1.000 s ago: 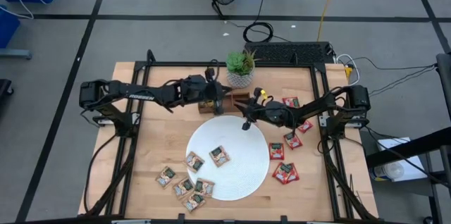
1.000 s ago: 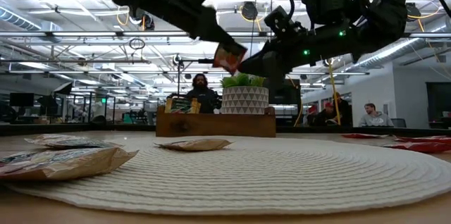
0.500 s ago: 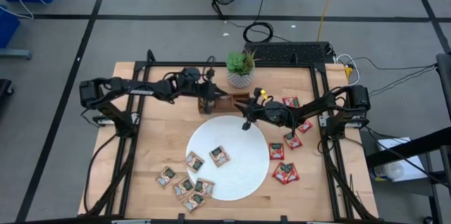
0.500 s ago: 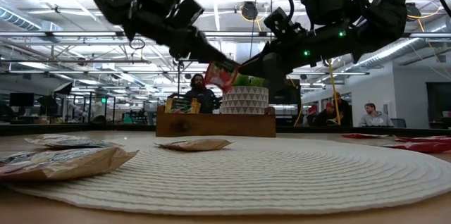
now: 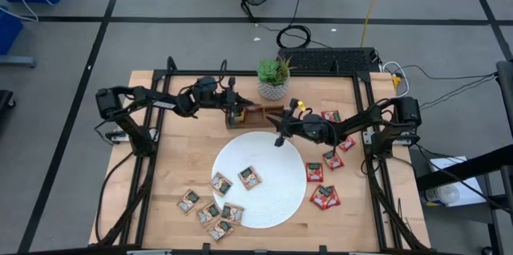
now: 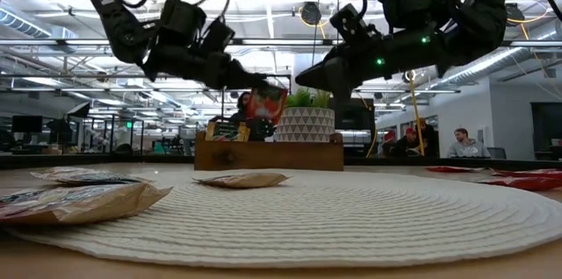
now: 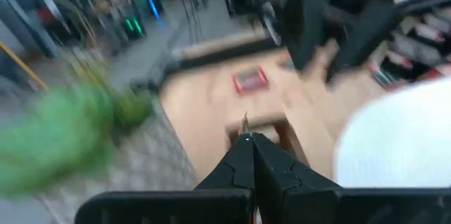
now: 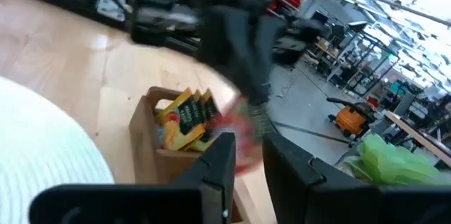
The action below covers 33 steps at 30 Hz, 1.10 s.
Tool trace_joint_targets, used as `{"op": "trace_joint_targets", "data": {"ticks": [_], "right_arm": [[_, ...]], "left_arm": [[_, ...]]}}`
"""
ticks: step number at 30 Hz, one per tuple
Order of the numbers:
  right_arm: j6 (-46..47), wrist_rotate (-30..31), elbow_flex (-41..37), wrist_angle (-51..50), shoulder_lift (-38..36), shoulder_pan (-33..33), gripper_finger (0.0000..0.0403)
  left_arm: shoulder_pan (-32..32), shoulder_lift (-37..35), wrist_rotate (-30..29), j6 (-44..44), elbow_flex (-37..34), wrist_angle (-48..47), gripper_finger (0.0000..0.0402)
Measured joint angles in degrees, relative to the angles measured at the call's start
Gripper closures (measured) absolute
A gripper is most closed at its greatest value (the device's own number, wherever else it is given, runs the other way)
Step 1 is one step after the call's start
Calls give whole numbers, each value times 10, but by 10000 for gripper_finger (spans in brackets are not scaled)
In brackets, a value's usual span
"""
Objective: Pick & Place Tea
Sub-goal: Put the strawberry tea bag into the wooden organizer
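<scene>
Now left tool (image 6: 260,81) clenched on red, pale-printed tea sachet (image 6: 264,103) above tray (image 6: 268,153)

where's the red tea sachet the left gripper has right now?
In the low view the red tea sachet hangs pinched in the left gripper, in the air just above the wooden tray and in front of the potted plant, at the table's far middle.

From overhead I get even, bright light on the bench (image 5: 176,167), with only soft, short shadows under the arms. My low camera looks into glaring ceiling lights, so both arms read as dark silhouettes, and the near edge of the plate (image 6: 334,218) is soft. My left wrist feed is heavily motion-blurred; the plant (image 7: 56,139) is a green smear. My right wrist feed blurs too.
</scene>
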Motion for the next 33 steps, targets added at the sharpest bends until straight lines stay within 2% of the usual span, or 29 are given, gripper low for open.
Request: {"op": "trace_joint_targets", "data": {"ticks": [2, 4, 8, 10, 14, 25, 33], "right_arm": [[17, -1, 7, -22, -11, -12, 342], [31, -13, 23, -85, -31, -30, 342], [82, -94, 72, -246, -62, -72, 342], [107, -129, 88, -281, -68, -89, 342], [129, -166, 89, -286, -68, -99, 342], [131, -166, 89, -292, -68, -96, 342], [131, -166, 89, -294, -68, -94, 342]], "left_arm": [[-3, 9, 1, 3, 1, 17, 401], [-5, 15, 5, 0, 1, 25, 401], [-5, 28, 6, 2, 4, 49, 401], [-3, 37, 6, -3, 4, 57, 401], [2, 57, 7, 0, 4, 67, 401], [5, 142, 27, -23, 4, 172, 401], [6, 162, 16, -20, 4, 182, 401]]}}
